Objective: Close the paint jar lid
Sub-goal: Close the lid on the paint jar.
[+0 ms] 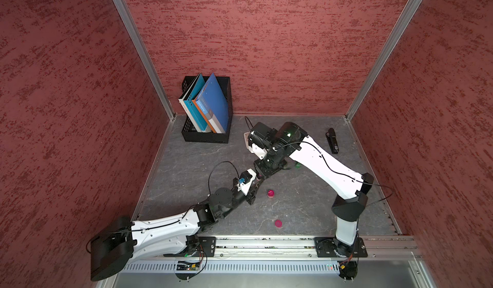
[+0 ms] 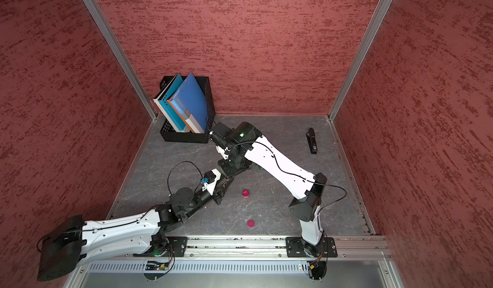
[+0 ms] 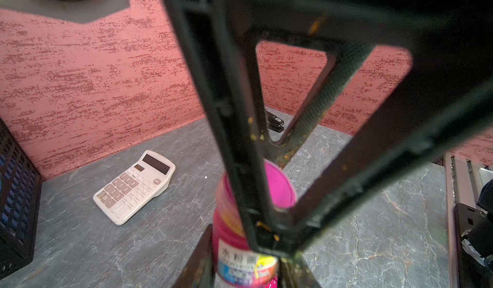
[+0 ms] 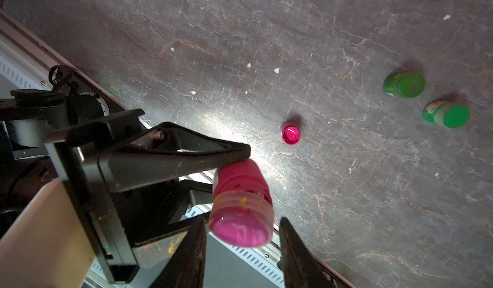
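Grey marbled tabletop (image 4: 346, 46) lies below: the left gripper (image 3: 245, 262) pinches the pink paint jar (image 4: 240, 185) in the air, and the right gripper (image 4: 241, 221) stands spread around its lid (image 3: 278, 186). If the lid sits crooked, turning could jam the thread

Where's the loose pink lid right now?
In both top views the loose pink lid lies flat on the table by the middle of the front rail, with the open pink jar just beyond it.
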### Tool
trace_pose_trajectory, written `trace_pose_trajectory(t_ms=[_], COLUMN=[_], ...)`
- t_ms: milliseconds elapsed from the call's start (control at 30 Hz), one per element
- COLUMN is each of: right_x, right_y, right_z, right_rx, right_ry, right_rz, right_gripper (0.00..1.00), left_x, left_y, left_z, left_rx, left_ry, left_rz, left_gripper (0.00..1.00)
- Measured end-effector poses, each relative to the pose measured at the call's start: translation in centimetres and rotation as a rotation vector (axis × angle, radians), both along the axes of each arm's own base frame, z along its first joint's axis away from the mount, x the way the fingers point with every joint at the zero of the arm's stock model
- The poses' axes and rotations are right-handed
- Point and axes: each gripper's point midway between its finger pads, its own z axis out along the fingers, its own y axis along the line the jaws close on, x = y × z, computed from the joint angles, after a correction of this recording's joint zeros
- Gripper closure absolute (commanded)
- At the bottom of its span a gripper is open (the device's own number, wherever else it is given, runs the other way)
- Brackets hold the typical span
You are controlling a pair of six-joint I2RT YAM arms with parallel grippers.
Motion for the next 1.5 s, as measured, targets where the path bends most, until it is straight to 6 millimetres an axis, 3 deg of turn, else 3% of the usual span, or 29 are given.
trace_pose_trajectory(t_ms=[633, 867, 1200, 1500], right_x=[0.2, -0.3, -1.3, -1.6], right_y=[0.1, 0.2, 0.3, 0.2], right_z=[0.2, 0.4, 2.5, 2.0], right_rx=[0.005, 0.043, 0.181, 0.172], right_ry=[-0.004, 0.062, 0.174, 0.195], right_rz=[-0.003, -0.004, -0.002, 0.0], right_gripper=[0.69, 0.7, 0.69, 0.7], left_x=[-0.3, -0.9, -1.9, -2.1], left_y=[-0.2, 0.0, 0.3, 0.2], left_z=[0.1, 0.6, 2.5, 2.0], left_rx=[0.004, 0.019, 0.004, 0.034], left_ry=[-0.009, -0.04, -0.106, -0.108], left_rz=[-0.008, -0.011, -0.018, -0.015], left_gripper=[0.82, 0.81, 0.81, 0.82])
